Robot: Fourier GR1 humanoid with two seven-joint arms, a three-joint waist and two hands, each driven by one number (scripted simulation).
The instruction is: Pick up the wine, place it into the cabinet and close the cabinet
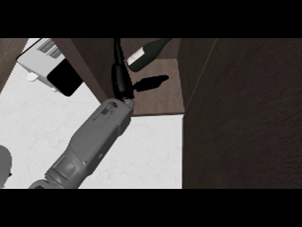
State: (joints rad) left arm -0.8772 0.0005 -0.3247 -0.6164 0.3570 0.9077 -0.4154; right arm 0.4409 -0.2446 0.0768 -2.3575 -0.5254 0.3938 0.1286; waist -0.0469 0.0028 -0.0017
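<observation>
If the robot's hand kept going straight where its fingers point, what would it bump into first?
Probably the inside of the cabinet. The hand points up the view into the open cabinet, fingers straight, and the bottle lies beside them, to their right. How deep it sits is hard to judge, so the hand might slip past it.

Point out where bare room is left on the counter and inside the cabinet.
Bare white counter lies between the toaster and the forearm. The cabinet shelf has a free strip at its front edge. Deeper in it is crowded: the wine bottle and the robot hand.
</observation>
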